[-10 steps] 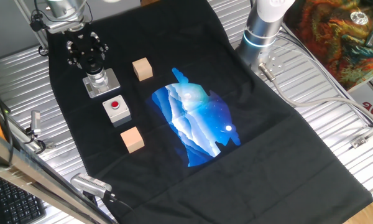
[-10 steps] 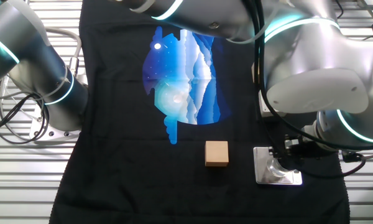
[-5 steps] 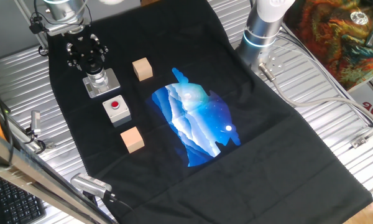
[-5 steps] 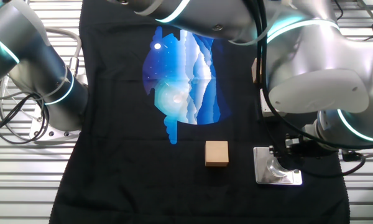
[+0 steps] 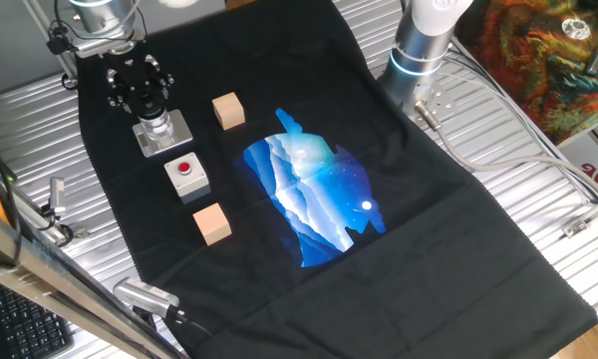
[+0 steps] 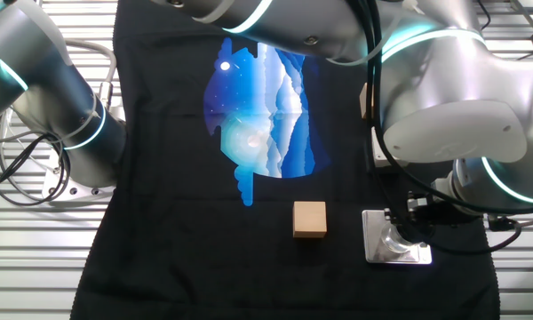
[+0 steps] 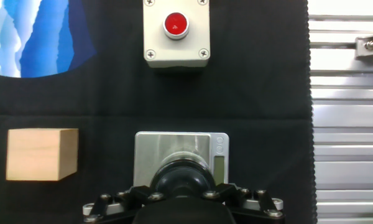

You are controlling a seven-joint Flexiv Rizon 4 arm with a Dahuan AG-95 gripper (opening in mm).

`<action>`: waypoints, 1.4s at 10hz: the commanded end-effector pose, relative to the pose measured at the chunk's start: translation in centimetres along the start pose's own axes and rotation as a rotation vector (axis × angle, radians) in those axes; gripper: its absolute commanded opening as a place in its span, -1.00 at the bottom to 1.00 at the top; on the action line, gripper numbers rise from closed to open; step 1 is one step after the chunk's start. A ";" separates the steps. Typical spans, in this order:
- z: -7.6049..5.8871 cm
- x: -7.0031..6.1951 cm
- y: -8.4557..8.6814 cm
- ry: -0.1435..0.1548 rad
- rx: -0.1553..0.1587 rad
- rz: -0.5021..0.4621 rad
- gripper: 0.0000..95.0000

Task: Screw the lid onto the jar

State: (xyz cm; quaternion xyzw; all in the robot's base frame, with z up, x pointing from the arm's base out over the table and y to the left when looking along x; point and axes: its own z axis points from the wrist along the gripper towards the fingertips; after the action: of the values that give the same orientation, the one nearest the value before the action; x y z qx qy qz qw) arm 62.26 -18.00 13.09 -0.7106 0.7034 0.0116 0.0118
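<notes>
Against the pictures from a second and half a second ago almost nothing has changed; the gripper [image 5: 143, 92] sits over the jar [image 5: 157, 126] as before, and the cubes, box and cloth lie in the same places; at most the black head looks a touch higher than a second ago in the first fixed view, too slight to be sure. In the hand view the lid [image 7: 182, 181], a round black cap with a matte rim, sits directly on top of the jar, between the fingers, which look closed around it; the contact itself is hidden by the gripper's studded black body, so the hold cannot be told for certain. The jar is a short pale cylinder on a square base plate [image 7: 150, 149] of brushed grey metal with rounded corners; it stands near the edge of the black cloth [image 5: 458, 229], a soft matte fabric printed with a glossy blue and white figure. Just beside the plate lies a plain wooden cube [image 7: 41, 154]; a second wooden cube [image 5: 211, 222] lies farther off; between them stands the grey box [image 7: 176, 34], smooth plastic with screws at its corners and a round red button [image 7: 176, 23]; the table [image 5: 538, 199] beneath is ribbed metal.
</notes>
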 end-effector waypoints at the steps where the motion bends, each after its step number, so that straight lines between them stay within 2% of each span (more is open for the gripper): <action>1: 0.1 0.1 0.0 0.002 0.001 0.003 0.60; 14: 0.8 0.2 -0.2 0.002 0.002 0.006 0.60</action>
State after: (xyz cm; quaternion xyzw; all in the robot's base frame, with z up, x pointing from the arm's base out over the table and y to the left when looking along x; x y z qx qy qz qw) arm 62.45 -18.22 12.20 -0.7088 0.7052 0.0099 0.0121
